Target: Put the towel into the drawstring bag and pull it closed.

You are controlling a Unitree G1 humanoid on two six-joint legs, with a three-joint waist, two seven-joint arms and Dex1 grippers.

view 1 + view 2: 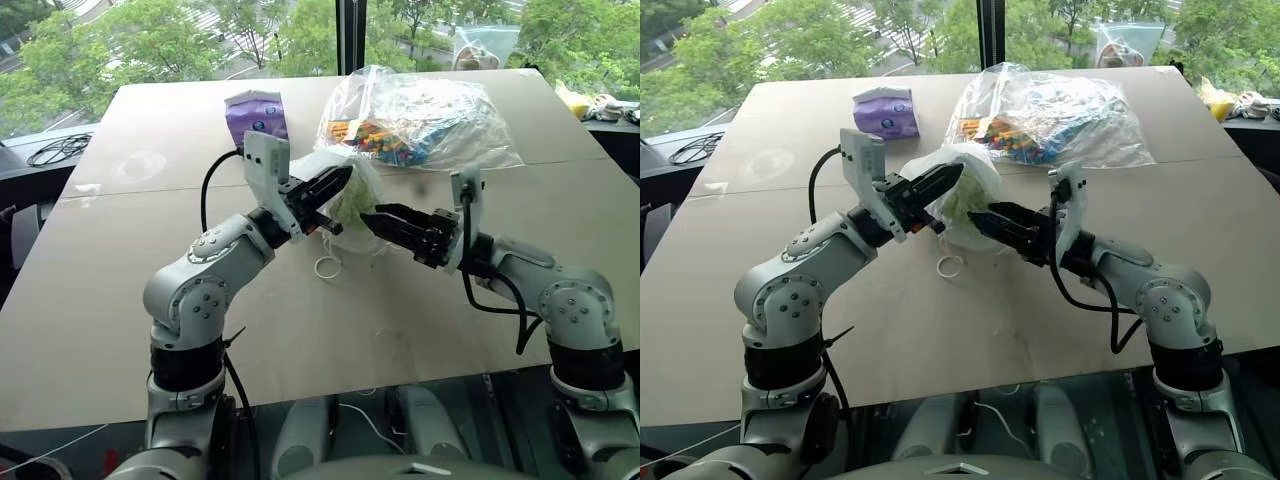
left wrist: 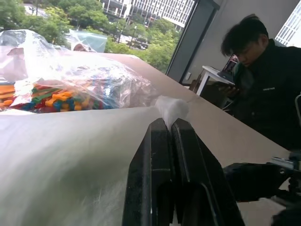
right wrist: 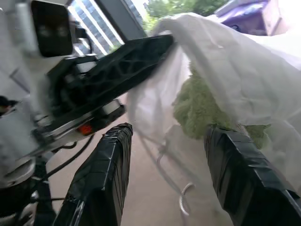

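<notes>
Thin cloth, terry and plastic on a matt board

The drawstring bag (image 1: 975,185) is thin, translucent white fabric; the towel (image 3: 200,106) inside is knobbly green terry. The table (image 1: 120,300) looks matt and smooth, the clear plastic bag (image 1: 440,120) glossy and crinkled.

towel (image 3: 197,110): partly veiled by drawstring bag (image 3: 235,66) | cords' (image 1: 950,266) run unclear

No words, numbers or signs can be read here. The purple pack (image 1: 256,117) near the far edge of the table (image 1: 120,330) has a print, but it is too small to read.
</notes>
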